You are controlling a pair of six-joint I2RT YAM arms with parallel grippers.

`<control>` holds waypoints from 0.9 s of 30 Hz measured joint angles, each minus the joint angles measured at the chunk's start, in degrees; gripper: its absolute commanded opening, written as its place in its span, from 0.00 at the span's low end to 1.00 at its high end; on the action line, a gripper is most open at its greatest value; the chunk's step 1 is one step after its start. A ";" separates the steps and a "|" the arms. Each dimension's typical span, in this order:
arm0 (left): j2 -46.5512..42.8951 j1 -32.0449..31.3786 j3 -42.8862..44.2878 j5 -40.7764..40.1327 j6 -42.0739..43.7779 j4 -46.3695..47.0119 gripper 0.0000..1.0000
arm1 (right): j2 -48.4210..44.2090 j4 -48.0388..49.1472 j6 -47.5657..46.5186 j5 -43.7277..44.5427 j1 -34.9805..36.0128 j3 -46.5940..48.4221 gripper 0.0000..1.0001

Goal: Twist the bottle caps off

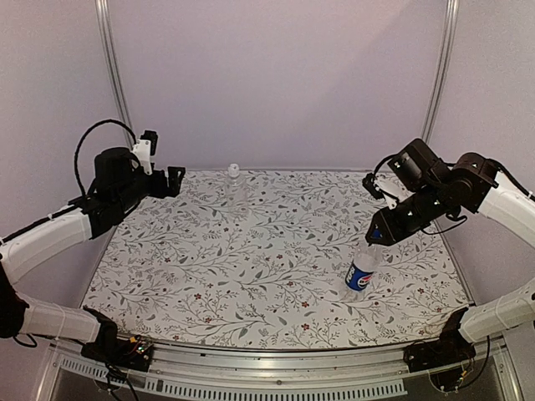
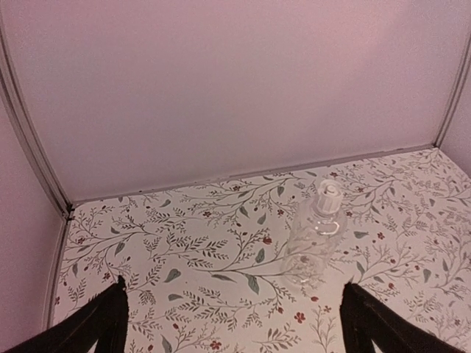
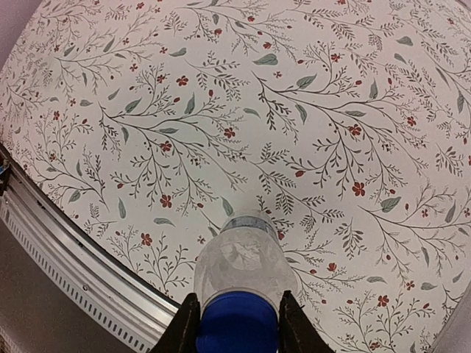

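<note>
The Pepsi-labelled bottle (image 1: pixel 361 276) is tilted at the right of the floral table (image 1: pixel 251 267). My right gripper (image 1: pixel 378 236) reaches down onto its top. In the right wrist view the gripper (image 3: pixel 237 325) is shut on the blue cap (image 3: pixel 239 327), with a finger (image 3: pixel 184 327) pressed against each side and the bottle's shoulder (image 3: pixel 243 265) just below. The plain clear bottle (image 1: pixel 234 185) with its white cap (image 1: pixel 234 169) stands at the back centre. My left gripper (image 1: pixel 175 180) hovers open to its left. In the left wrist view the gripper (image 2: pixel 235 323) faces that bottle (image 2: pixel 313 246) and cap (image 2: pixel 328 193), well short of them.
Pale enclosure walls (image 1: pixel 276 83) close the back and sides, with metal posts (image 1: pixel 113 75) in the corners. An aluminium rail (image 1: pixel 276 359) runs along the near edge and shows close to the Pepsi bottle as the rail (image 3: pixel 66 250) in the right wrist view.
</note>
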 measured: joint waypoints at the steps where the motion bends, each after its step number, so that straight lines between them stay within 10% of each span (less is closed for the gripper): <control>1: 0.00 0.00 0.09 0.22 0.00 0.00 1.00 | 0.00 0.02 0.00 0.00 0.09 0.04 0.08; 13: -0.02 -2.89 2.40 10.47 1.95 -0.44 1.00 | 7.15 4.57 -7.26 -7.06 0.26 11.28 0.00; 27: 8.59 -20.50 9.84 31.04 13.07 -2.25 0.97 | 20.04 14.12 -16.61 -21.73 0.57 23.71 0.00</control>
